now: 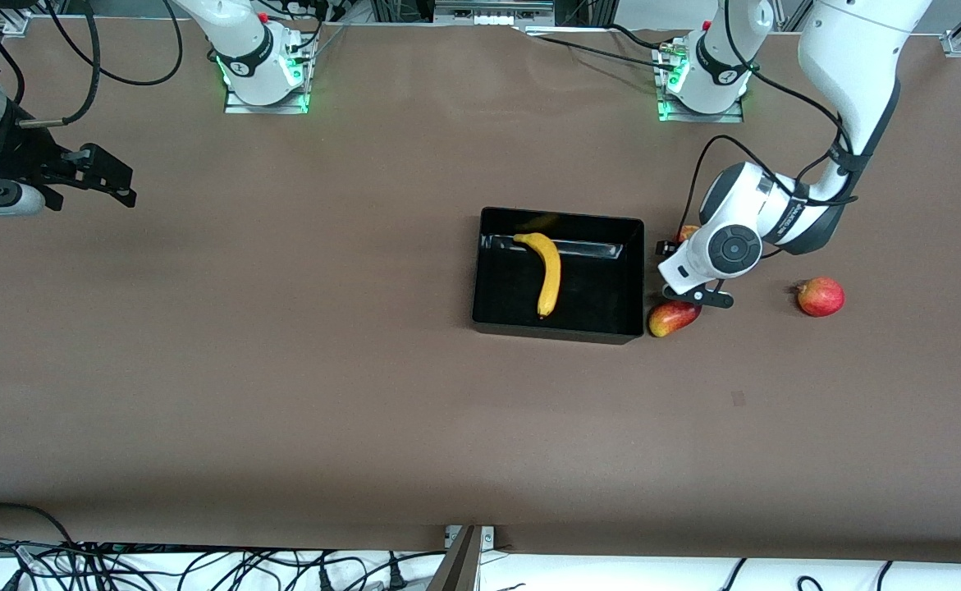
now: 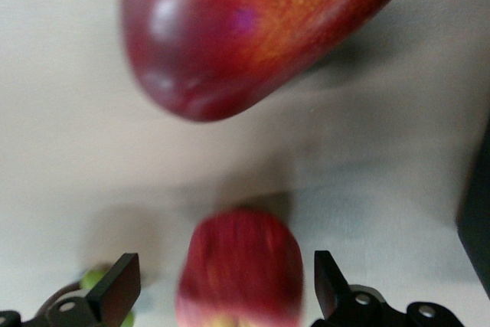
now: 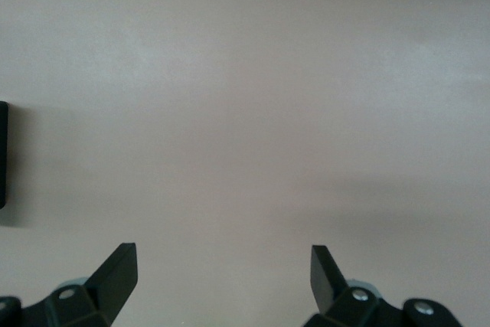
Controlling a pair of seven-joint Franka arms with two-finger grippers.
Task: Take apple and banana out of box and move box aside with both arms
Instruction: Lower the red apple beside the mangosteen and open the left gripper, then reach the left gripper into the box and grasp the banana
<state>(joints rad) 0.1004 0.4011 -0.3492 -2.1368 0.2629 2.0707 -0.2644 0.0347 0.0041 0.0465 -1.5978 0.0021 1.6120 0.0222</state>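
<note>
The black box lies mid-table with the yellow banana inside it. My left gripper is low beside the box, toward the left arm's end. It is open, and its fingers stand either side of the small red apple without touching it. The apple barely shows in the front view. The red-yellow mango lies next to the box's corner, nearer the front camera, and is large in the left wrist view. The round red fruit lies apart. The mangosteen is hidden in the front view.
My right gripper waits open and empty at the right arm's end of the table, over bare brown tabletop. A small green bit shows beside one left finger. The box wall is close to the left gripper.
</note>
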